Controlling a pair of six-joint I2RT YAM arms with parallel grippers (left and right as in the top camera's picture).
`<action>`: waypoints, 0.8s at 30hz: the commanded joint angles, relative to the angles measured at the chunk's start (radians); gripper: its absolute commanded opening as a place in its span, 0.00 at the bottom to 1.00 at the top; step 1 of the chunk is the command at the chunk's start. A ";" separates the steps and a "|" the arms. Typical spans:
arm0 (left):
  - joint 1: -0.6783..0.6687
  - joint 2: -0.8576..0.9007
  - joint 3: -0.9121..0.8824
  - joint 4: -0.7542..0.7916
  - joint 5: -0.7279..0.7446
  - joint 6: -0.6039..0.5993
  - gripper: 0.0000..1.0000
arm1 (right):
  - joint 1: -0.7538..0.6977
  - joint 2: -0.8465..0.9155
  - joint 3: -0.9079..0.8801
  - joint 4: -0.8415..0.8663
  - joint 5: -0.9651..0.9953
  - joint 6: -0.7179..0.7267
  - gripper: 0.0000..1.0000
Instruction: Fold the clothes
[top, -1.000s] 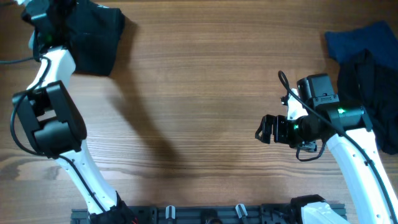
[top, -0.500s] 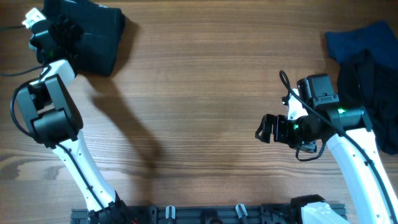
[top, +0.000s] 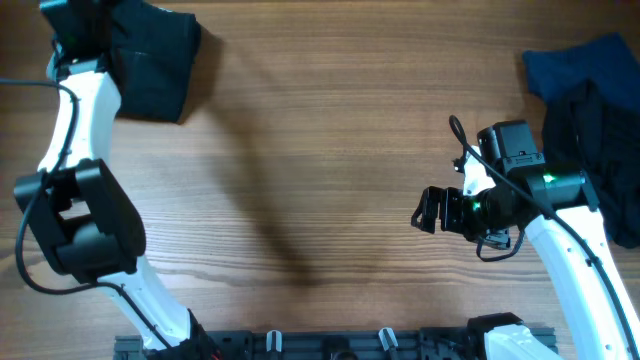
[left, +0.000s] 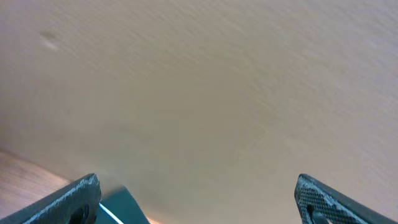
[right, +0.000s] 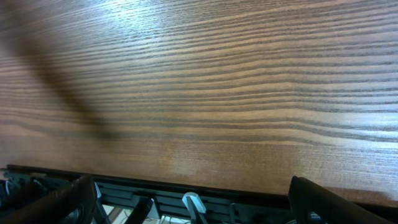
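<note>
Overhead view: clothes at two far corners, both claws spread

Overhead, the clothes sit in two places on the wooden table (top: 330, 150), well apart. At the far left corner lies a black garment (top: 155, 60), bunched into a rough block. Its long axis runs from the far edge toward the near side, and its near edge slants. At the far right corner a dark blue garment (top: 580, 65) lies with its long axis across the table, left to right, and the frame edge cuts it off. A second black garment (top: 600, 140) overlaps the blue one's near part and stretches along the right edge, long axis far to near. All the fabric is too dark and too small here for any label or writing to be read.

The left arm (top: 75, 110) reaches to the far left corner, and its dark end sits over the left part of the black block. Whether it touches the cloth cannot be told. From the left wrist, the left gripper (left: 199, 198) has its fingers spread wide with nothing between them. Only a blurred pale surface, a strip of wood at the lower left and a dark teal piece with a white line show beyond.

The right gripper (top: 428, 208) hangs over bare wood left of the right-hand pile, pointing nearly straight down at the table. A green light (top: 547, 180) glows on its arm. From the right wrist, its fingers are likewise splayed and grip nothing, with wood grain beyond and a black rail (right: 186, 190) along the table's near edge.
</note>
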 joint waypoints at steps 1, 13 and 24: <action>-0.061 0.061 -0.012 -0.138 -0.012 -0.002 1.00 | -0.004 0.003 -0.010 0.000 0.006 -0.032 1.00; -0.063 0.327 -0.013 -0.180 -0.056 -0.002 1.00 | -0.004 0.003 -0.010 0.002 0.006 -0.038 1.00; -0.051 0.122 -0.012 -0.144 0.048 -0.003 1.00 | -0.004 0.003 -0.010 -0.007 0.005 -0.030 1.00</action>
